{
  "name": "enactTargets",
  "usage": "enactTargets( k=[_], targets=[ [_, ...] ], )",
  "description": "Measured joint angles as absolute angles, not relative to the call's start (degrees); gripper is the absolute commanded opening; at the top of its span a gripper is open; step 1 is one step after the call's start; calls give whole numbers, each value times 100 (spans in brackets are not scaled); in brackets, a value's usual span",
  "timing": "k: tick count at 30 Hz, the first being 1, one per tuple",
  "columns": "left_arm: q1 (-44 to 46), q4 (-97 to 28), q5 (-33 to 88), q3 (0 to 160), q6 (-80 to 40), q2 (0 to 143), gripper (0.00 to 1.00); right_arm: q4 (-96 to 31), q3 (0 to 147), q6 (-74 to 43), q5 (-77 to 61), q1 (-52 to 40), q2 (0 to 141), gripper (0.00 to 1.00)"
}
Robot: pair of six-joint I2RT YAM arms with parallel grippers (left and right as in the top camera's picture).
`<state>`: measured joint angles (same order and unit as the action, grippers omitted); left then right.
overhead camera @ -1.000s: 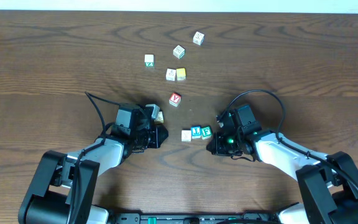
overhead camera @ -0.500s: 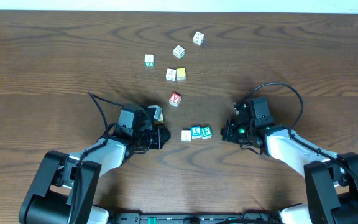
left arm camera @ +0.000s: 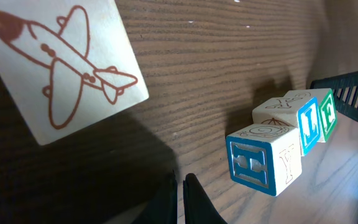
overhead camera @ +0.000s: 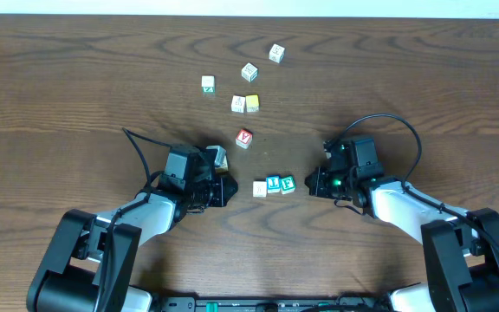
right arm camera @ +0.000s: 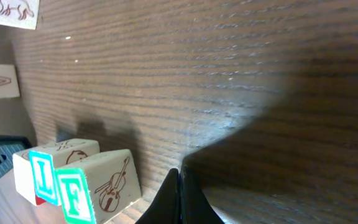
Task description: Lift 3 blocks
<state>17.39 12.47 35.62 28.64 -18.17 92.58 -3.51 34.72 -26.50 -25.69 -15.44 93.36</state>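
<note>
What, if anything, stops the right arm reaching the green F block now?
Probably nothing, so likely yes: the right gripper sits beside the green F block, only bare table between them, but its jaws are shut.

cream block (overhead camera: 260, 188), blue-letter block (overhead camera: 273, 184), green f block (overhead camera: 287, 183); dark woodgrain table (overhead camera: 423, 87).

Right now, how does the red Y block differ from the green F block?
The red Y block stands alone; the green F block ends a tight row of three. Y's letter is red, F's is green. Both are small wooden cubes resting on the table.
</note>
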Motion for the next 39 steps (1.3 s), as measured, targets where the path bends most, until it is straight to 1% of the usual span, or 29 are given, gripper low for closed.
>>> enactTargets(
  k=[14, 39],
  targets=[
    [1739, 1264, 3562, 2864, -1817, 9258, 7, -351, 3444, -2648, -2683, -1970, 9338, 1],
    [1739, 1264, 3562, 2864, -1820, 9258, 7, -322, 3430, -2646, -2851, -1986, 9367, 1]
  ],
)
